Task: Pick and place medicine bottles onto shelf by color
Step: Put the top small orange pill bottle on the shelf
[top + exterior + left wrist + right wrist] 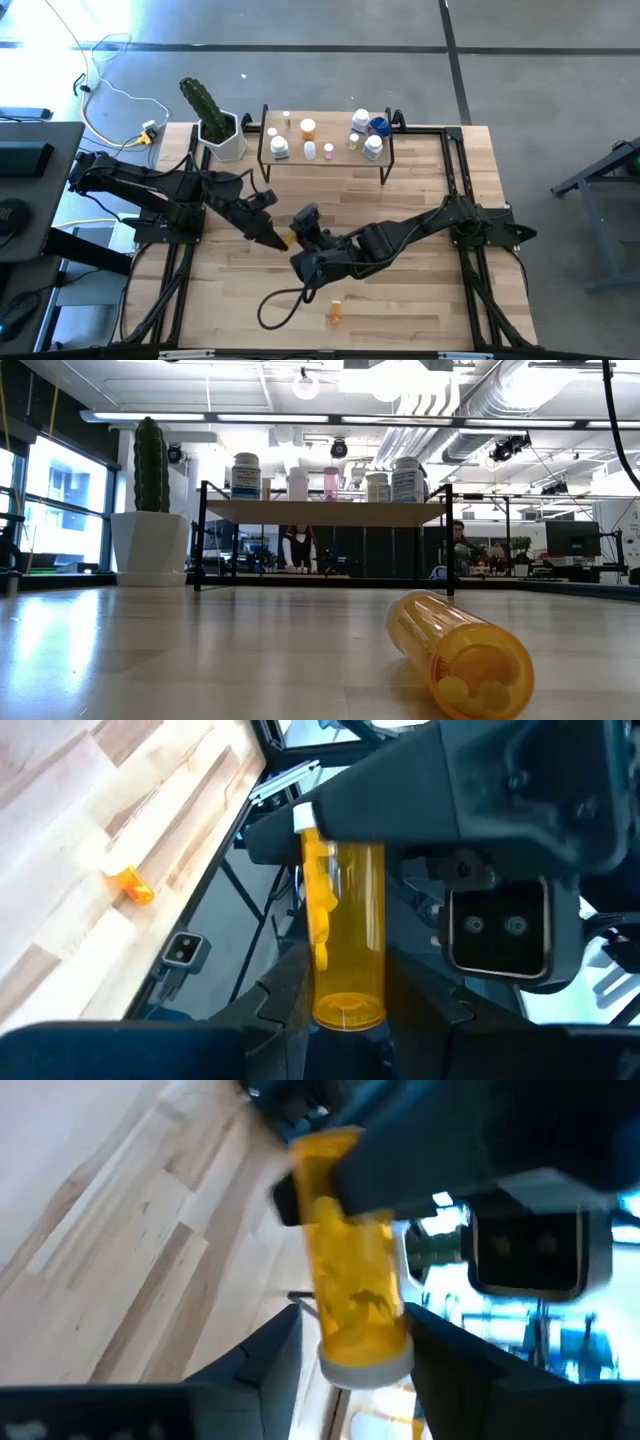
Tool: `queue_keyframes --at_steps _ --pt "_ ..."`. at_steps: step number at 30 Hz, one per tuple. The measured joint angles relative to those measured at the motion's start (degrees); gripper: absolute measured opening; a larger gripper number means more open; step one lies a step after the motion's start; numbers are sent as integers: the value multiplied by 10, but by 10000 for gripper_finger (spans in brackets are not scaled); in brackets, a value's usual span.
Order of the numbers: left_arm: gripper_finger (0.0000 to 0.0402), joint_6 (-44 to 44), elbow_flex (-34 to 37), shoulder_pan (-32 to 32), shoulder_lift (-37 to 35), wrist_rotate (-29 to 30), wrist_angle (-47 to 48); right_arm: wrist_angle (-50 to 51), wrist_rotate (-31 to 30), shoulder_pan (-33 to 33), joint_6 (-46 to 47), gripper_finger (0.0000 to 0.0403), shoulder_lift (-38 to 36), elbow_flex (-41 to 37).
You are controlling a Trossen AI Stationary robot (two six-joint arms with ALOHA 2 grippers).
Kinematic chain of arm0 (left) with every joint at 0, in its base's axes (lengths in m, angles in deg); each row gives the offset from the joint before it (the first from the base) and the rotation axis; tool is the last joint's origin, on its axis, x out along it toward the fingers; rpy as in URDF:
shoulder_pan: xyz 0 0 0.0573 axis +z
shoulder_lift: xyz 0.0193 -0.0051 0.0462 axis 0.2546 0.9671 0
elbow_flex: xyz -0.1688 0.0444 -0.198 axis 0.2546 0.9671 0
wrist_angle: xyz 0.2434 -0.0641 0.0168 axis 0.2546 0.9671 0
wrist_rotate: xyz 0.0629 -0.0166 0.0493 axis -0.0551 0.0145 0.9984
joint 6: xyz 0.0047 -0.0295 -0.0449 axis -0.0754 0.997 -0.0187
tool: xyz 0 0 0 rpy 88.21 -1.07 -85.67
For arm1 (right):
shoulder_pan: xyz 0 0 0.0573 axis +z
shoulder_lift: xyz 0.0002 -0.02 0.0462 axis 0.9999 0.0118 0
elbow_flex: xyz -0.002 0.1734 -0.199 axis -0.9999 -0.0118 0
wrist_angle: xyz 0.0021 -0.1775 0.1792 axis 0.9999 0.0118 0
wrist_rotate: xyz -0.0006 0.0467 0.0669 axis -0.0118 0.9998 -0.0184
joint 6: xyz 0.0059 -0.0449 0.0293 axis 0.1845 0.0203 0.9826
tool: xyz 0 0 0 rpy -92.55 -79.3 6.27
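While gripped at one end mid-tabletop (420, 300): orange pill bottle (348, 935) clamped by left hand (275, 238) as right hand (303, 218) lets go. Beyond: shelf (325, 161) crowded with bottles, cactus pot (222, 138); another orange bottle (336, 312) lying loose nearby.

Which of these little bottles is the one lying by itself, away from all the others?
Start at the wooden table and go to its front edge, the side opposite the shelf and the cactus. There lies a small orange pill bottle on its side, in front of both arms. Unlike the upright bottles up on the shelf, it is toppled and alone.
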Motion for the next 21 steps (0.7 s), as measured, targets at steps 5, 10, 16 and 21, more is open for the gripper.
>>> queue_keyframes --at_steps 5,10,16,21 --pt "97 -40 0 9 0 0 1 1 -27 0 77 180 0 0" --pt "97 -94 0 35 0 3 4 1 -66 3 131 184 0 0" --pt "97 -162 -1 70 -1 2 2 21 -133 2 222 184 1 0" --pt "97 -207 -1 92 -1 2 1 49 -168 -10 310 184 1 0"
